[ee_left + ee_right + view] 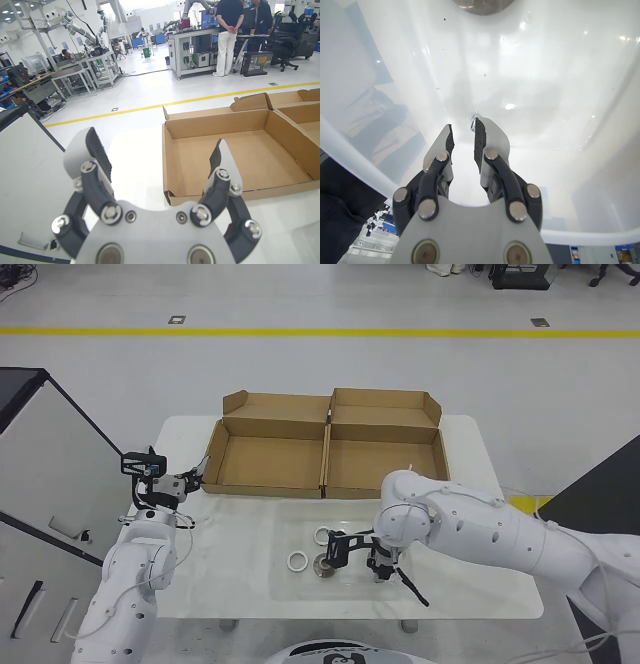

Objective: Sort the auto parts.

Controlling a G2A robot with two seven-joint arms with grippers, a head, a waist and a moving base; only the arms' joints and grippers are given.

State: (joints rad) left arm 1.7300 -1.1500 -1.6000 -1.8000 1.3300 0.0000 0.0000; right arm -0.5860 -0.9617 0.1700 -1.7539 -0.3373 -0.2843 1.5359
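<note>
- The right gripper [463, 123] sits low in the glossy white tray [355, 160], lower centre of the top view. Its ribbed black pads [478, 142] stand a narrow gap apart with nothing clamped between them.
- A small threaded metal screw [472, 123] lies at one pad's tip; whether it touches the pad I cannot tell.
- Closing off-centre would probably flick the screw away: it is tiny and round, and the tray floor looks slick and curved.
- A metal disc part [322, 567] and two white rings [298, 560] lie near; a sideways sweep could knock them.
- The left gripper [155, 136], spread wide and empty, hangs at the left of the top view, beside a shallow, empty cardboard box [250, 160] whose thin walls could crumple if bumped.
</note>
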